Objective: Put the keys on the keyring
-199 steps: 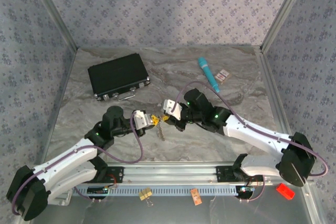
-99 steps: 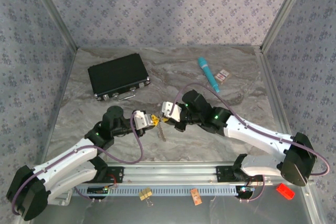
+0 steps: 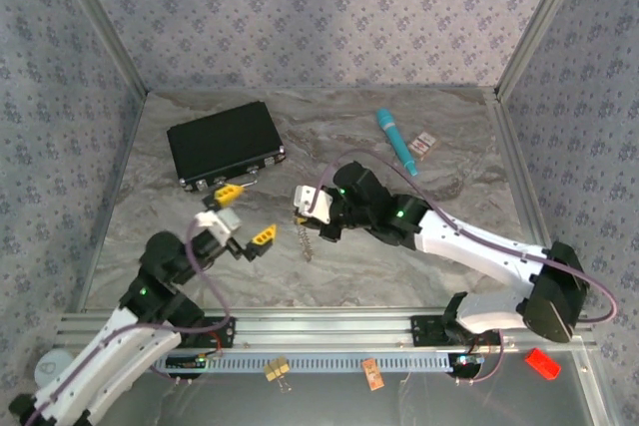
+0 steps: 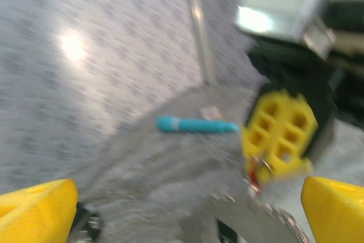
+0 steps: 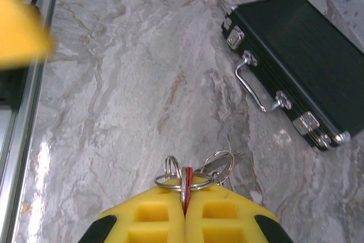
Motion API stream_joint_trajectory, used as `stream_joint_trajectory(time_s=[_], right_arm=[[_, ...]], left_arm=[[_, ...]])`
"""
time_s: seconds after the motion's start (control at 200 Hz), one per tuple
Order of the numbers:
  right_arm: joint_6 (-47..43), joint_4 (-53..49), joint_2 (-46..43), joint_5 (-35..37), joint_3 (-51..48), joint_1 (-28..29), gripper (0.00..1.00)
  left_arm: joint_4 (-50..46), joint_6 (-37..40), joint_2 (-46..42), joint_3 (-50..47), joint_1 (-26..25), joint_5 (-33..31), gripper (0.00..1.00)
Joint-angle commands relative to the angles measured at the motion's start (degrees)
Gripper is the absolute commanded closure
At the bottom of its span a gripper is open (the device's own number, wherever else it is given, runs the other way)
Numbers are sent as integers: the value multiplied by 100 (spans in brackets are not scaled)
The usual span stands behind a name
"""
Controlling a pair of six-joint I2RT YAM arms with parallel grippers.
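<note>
The marbled counter (image 3: 399, 276) carries one black case (image 3: 225, 145) at upper left and one teal pen (image 3: 396, 142) at upper right, and there is one keyring (image 3: 305, 241), at mid frame. The right hand (image 3: 308, 226) is clenched on it, loops pinched at the yellow tips with a short tail dangling toward the counter. Half a second ago the left hand (image 3: 246, 213) met it there; now it has pulled back to the lower left, released and spread wide
</note>
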Motion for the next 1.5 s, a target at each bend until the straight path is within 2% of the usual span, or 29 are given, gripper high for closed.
stream_joint_trajectory(time_s=[0.0, 0.1, 0.175, 0.285, 0.375, 0.735, 0.9, 1.209, 1.289, 1.379, 1.499], right_arm=[[-172, 345, 451, -268, 563, 204, 100], [-32, 709, 956, -311, 899, 307, 100], [407, 1169, 1332, -298, 1181, 344, 100], [1010, 1643, 1844, -19, 1210, 337, 100], [1159, 1471, 2141, 256, 1199, 276, 100], [-640, -1017, 2366, 1945, 997, 1, 100], [-816, -1555, 2514, 2762, 674, -104, 100], [-919, -2040, 2675, 3309, 327, -55, 100], [-888, -2198, 2627, 3348, 227, -29, 91], [-764, -2379, 2424, 3403, 77, -42, 75], [-466, -2282, 1743, 3102, -157, -230, 68]], left_arm=[[176, -878, -649, -124, 104, -1928, 0], [228, -1157, -895, 0, 181, -3128, 0], [119, -1299, -840, 131, 236, -3605, 0], [-32, -1391, -630, 253, 282, -3643, 0], [-62, -1477, -419, 255, 291, -3622, 0], [-9, -1624, 234, 249, 343, -3497, 0], [-87, -1849, 396, 168, 402, -3838, 0], [-328, -2123, 617, 158, 538, -4253, 0], [-347, -2112, 708, 176, 570, -4284, 0], [-380, -2087, 855, 234, 591, -4304, 0], [-369, -1967, 1099, 279, 645, -4311, 0]])
